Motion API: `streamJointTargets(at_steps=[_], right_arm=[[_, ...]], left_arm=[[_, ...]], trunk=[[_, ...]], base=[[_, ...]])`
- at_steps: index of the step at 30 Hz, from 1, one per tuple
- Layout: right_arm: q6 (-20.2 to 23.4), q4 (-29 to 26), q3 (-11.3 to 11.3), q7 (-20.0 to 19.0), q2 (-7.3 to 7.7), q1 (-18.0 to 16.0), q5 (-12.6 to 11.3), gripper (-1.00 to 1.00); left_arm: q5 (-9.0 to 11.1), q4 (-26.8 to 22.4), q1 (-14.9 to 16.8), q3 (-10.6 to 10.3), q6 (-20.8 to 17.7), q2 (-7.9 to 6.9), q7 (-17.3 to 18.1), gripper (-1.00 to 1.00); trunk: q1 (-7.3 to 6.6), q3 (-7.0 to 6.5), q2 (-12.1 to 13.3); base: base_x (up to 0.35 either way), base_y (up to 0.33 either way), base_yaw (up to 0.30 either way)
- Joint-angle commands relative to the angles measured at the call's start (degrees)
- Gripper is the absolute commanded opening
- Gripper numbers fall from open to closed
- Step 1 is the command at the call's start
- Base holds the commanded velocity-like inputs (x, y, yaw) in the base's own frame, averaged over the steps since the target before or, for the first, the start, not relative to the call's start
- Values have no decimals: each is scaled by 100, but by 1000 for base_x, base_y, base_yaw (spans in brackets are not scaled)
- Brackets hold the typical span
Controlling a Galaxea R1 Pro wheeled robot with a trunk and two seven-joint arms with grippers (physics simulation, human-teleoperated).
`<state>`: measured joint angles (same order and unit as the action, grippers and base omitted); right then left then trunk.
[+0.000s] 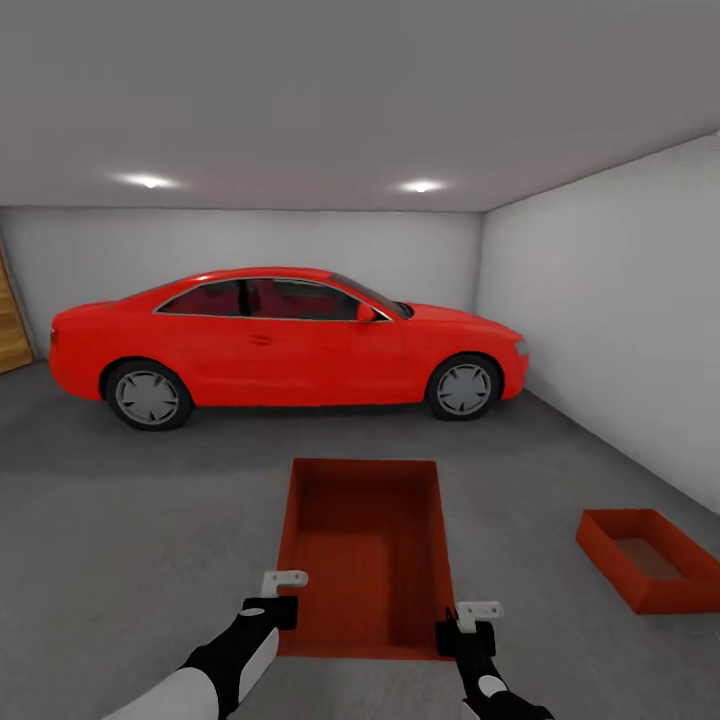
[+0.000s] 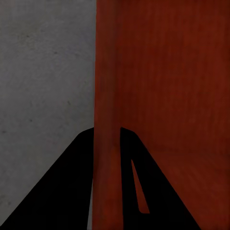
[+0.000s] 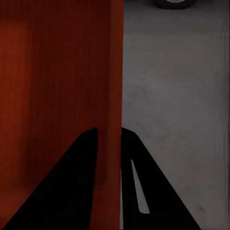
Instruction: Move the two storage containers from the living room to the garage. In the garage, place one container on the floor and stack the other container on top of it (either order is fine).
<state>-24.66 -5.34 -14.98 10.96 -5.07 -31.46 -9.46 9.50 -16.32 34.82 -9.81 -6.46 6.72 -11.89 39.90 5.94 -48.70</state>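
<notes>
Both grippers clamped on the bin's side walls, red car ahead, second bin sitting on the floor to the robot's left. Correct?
One error: the second bin sits on the floor to the robot's right, by the white wall, as the head view shows. The rest holds: left gripper and right gripper clamp the held bin, red car ahead.

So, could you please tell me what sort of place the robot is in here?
Most likely a garage: a red car is parked on a dark grey concrete floor, with plain white walls around and wooden planks at the left edge.
</notes>
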Motion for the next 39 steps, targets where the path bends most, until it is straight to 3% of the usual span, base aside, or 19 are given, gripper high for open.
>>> streamJointTargets(at_steps=[1,39], right_arm=[[-321,-9,48,-11,-2,-10,16,-100],[-321,-9,48,-11,-2,-10,15,-100]], left_arm=[[-1,-3,-2,-4,-39,-10,-68,-100],[-1,6,-2,-4,-40,4,-68,-100]], trunk=[[4,9,-7],[4,9,-7]], base=[[315,176,-282],[302,212,-282]])
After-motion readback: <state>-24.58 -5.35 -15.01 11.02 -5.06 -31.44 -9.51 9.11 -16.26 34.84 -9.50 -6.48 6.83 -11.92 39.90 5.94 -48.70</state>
